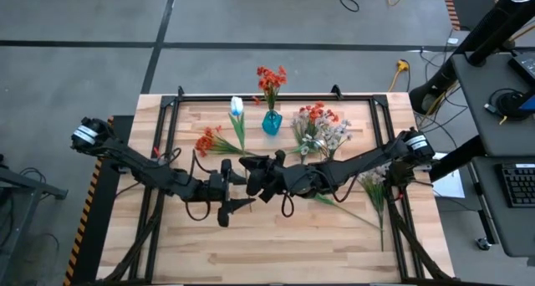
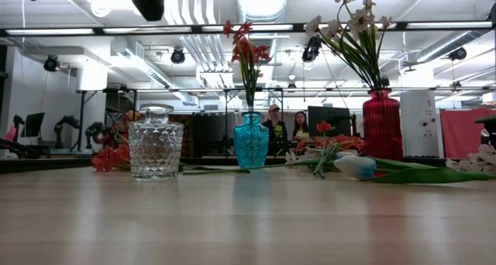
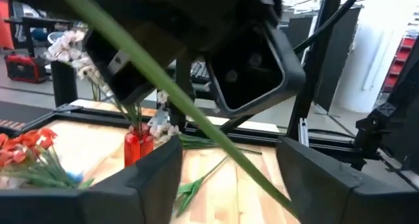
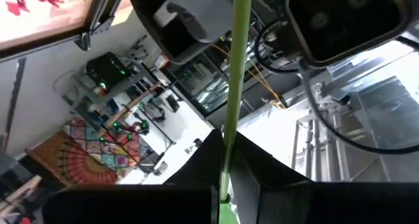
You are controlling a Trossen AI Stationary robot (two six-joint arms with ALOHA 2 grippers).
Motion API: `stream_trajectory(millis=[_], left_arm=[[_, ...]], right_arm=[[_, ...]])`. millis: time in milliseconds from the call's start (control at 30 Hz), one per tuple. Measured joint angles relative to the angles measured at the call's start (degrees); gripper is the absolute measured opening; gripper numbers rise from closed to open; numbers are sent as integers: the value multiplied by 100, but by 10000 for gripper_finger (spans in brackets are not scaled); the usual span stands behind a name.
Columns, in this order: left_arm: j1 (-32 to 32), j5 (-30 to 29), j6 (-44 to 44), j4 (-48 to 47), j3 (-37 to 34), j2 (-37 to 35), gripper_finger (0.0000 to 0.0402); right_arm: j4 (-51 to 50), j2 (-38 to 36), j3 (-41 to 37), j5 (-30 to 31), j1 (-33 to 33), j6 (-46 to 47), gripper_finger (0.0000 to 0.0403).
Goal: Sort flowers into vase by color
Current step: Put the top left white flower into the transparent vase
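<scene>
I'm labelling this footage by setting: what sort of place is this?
Probably a robotics lab or workshop: exposed silver ceiling ducts, a grey concrete floor with loose cables, and a black-framed wooden work table.

Orange-red blossom sprays [image 1: 270, 81] stand upright in a small blue vase [image 1: 272, 123] at the far middle of the wooden table. To its left lie a white tulip bud [image 1: 236, 107] on a green stem and an orange-red cluster [image 1: 207, 140]. To its right lies a mixed heap of orange-red and pale blossoms [image 1: 320, 129]. Pale bunches [image 2: 350, 21] stand in a red vase [image 2: 383, 124]. A long green stem [image 4: 234, 86] is pinched between the right gripper's [image 4: 226, 160] closed fingers.
</scene>
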Motion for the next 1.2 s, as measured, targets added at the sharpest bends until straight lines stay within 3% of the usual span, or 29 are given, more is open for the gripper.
stream_trajectory(millis=[100,233,300,533,900,1200], left_arm=[[0,0,56,-5,30,59,169],[11,-13,97,-70,12,71,53],[15,-44,144,-77,-21,54,16],[20,-64,122,-78,-82,32,3],[24,-562,158,-11,-95,24,0],[102,-905,850,68,-99,-331,0]], right_arm=[[46,-5,0,67,0,451,12],[88,-18,0,77,-2,638,13],[97,-24,0,68,0,650,13],[93,-28,2,90,2,845,22],[86,-81,9,115,34,1128,152],[97,-442,9,580,39,1248,200]])
